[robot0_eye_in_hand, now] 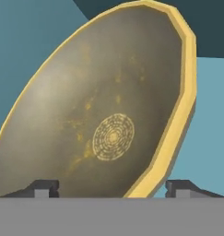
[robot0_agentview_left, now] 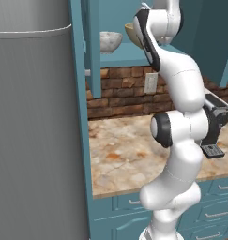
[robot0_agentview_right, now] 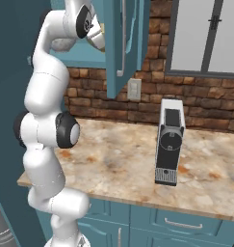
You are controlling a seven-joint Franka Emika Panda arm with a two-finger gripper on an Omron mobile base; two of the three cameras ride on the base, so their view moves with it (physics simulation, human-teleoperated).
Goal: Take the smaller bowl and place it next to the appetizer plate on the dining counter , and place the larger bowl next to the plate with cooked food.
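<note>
Reaching for the larger bowl (robot0_eye_in_hand: pixel 109 115) right of the smaller bowl (robot0_agentview_left: pixel 110 41); hand (robot0_eye_in_hand: pixel 112 188) open astride its rim; next, closing firmly.

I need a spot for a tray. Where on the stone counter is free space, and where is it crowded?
The counter is bare from its left end to the coffee machine, and also right of the machine. The cabinet shelf is crowded: the smaller bowl, the larger bowl and the arm reaching in.
</note>
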